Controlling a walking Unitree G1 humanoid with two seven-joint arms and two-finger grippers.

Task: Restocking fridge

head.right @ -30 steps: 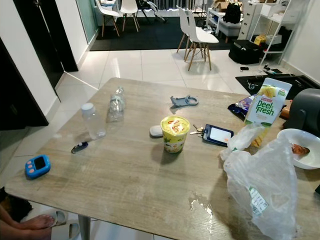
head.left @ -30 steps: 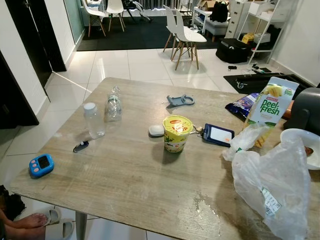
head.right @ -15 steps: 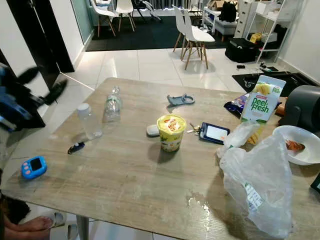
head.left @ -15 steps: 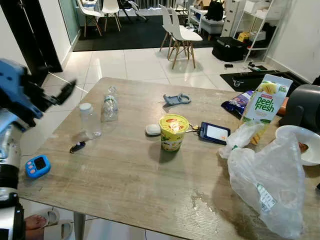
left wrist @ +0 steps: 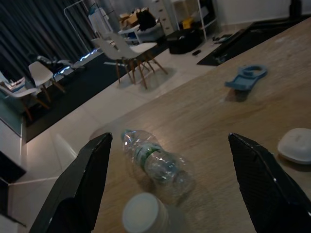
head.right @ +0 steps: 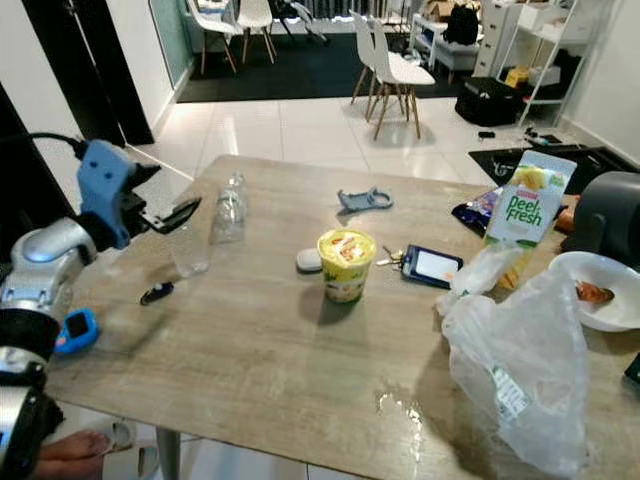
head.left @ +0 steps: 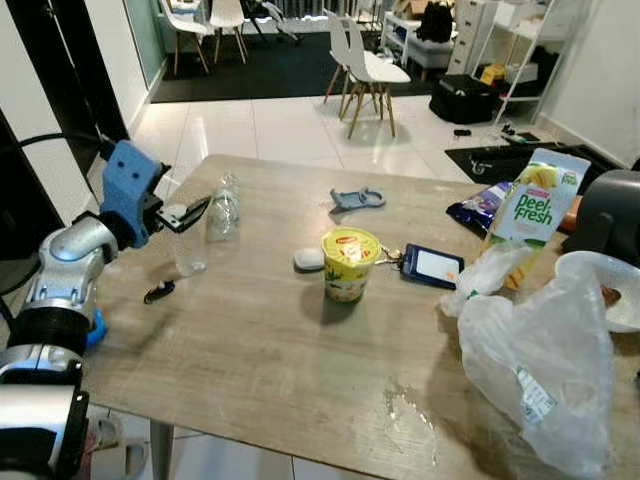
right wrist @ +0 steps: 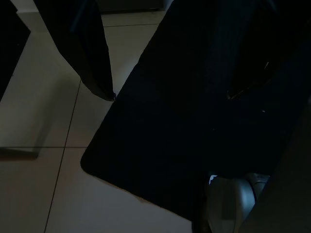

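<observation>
A clear upright bottle with a white cap [head.left: 189, 250] stands near the table's left side. A crumpled empty bottle [head.left: 224, 209] lies just behind it. My left gripper [head.left: 186, 213] hovers open right above the upright bottle; in the left wrist view its cap [left wrist: 144, 213] and the lying bottle [left wrist: 159, 165] sit between the spread fingers. A yellow noodle cup [head.left: 349, 264] stands mid-table. A Peel Fresh juice carton [head.left: 534, 208] stands at the right. My right gripper [right wrist: 170, 95] hangs open over a dark floor mat.
The wooden table [head.left: 260, 370] also holds a white case [head.left: 308, 259], a blue handle [head.left: 357, 198], a card holder with keys [head.left: 430, 267], a plastic bag [head.left: 540, 360], a white bowl [head.left: 610, 290] and a blue timer [head.right: 75, 328]. A person's foot [head.right: 70, 455] rests below.
My left arm has come in from the left and swung over the table to just above the upright bottle. The objects on the table have stayed put.
</observation>
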